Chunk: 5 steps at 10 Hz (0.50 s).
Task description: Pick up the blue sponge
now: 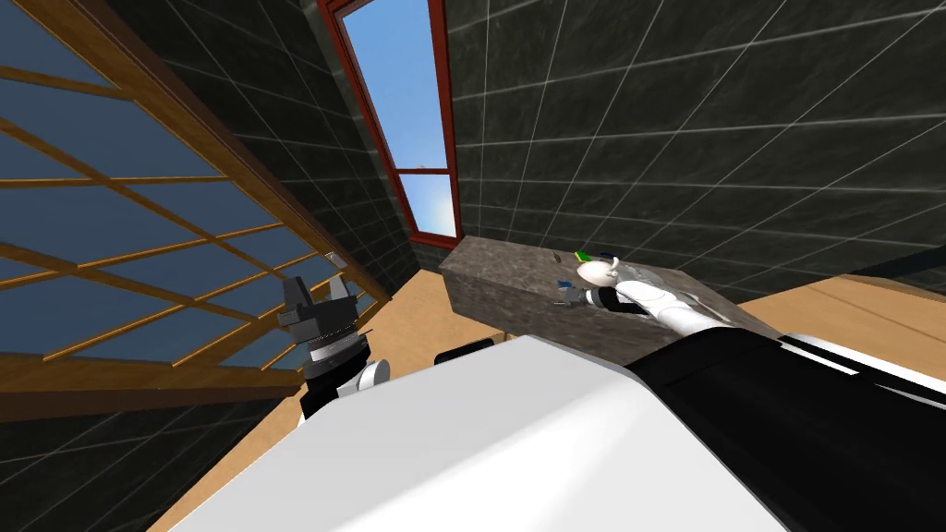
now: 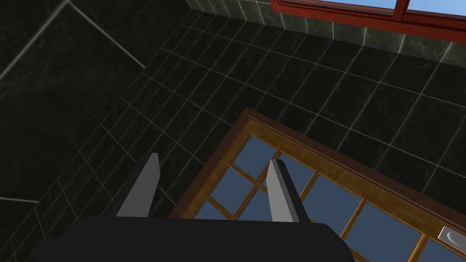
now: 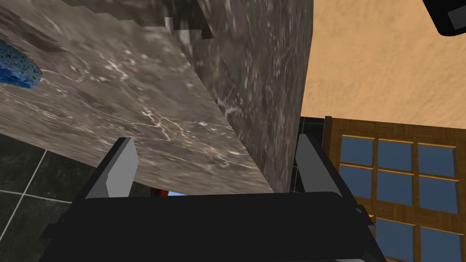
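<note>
A blue sponge (image 3: 16, 68) lies on the mottled brown stone counter (image 3: 136, 104), off to one side of my right gripper (image 3: 214, 159) and outside its fingers. That gripper is open, hovering close over the counter top near its corner edge, with nothing between the fingers. In the head view the right gripper (image 1: 565, 294) reaches over the counter (image 1: 503, 277), and a small blue spot, the sponge (image 1: 607, 256), sits just beyond the wrist. My left gripper (image 1: 319, 305) is raised at my left side, away from the counter; its fingers (image 2: 145, 184) stand open and empty.
A small green object (image 1: 582, 256) lies on the counter beside the sponge. The counter stands against a dark tiled wall (image 1: 693, 139). A wooden-framed window (image 1: 139, 231) runs along my left. Tan wooden floor (image 1: 416, 323) lies between it and the counter.
</note>
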{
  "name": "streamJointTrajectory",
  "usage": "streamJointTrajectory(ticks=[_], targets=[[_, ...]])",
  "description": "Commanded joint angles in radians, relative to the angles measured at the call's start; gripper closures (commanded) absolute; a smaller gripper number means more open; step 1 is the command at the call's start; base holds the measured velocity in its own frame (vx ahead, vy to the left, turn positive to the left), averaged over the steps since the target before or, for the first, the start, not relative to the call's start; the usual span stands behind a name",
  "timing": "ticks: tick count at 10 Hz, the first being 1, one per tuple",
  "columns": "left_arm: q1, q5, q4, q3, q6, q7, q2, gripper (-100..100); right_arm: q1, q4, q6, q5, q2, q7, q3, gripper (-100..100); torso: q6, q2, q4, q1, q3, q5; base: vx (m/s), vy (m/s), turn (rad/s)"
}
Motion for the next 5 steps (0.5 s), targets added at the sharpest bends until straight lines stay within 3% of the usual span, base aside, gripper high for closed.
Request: streamJointTrajectory(ticks=[1,2,5], targets=[[0.000,0.000,0.000,0.000,0.000,0.000,0.000,0,0.018,0.033,-0.016,0.050,-0.050,-0.010,0.020,-100,0.000,0.000,0.000,0.000,0.000,0.000,0.011,-0.003,0.355],[0.000,0.000,0.000,0.000,0.000,0.000,0.000,0,0.018,0.033,-0.016,0.052,-0.056,-0.010,0.020,-100,0.000,0.000,0.000,0.000,0.000,0.000,0.011,-0.012,0.106],[0.000,0.000,0.000,0.000,0.000,0.000,0.000,0,0.003,0.149,-0.078,0.133,-0.146,-0.004,0.076,-100,0.000,-0.001,0.000,-0.001,-0.001,0.000,0.024,-0.019,0.233]])
